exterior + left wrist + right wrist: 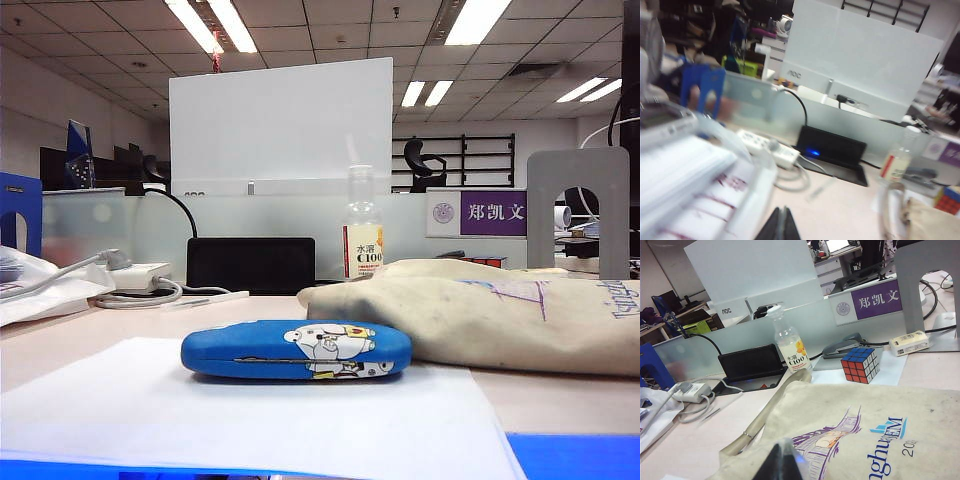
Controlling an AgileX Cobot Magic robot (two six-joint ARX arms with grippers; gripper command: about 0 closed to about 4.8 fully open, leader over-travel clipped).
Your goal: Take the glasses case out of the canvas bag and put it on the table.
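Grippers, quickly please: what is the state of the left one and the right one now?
Left gripper: closed, holding nothing, above the table.
Right gripper: closed, holding nothing, over the canvas bag.

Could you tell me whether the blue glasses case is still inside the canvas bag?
No, the glasses case lies outside, on a white paper sheet in front of the canvas bag.

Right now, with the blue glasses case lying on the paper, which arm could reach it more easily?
Hard to say. The glasses case lies outside the canvas bag. The shut left gripper hovers over bare table, the shut right gripper over the bag; neither wrist view shows the case.
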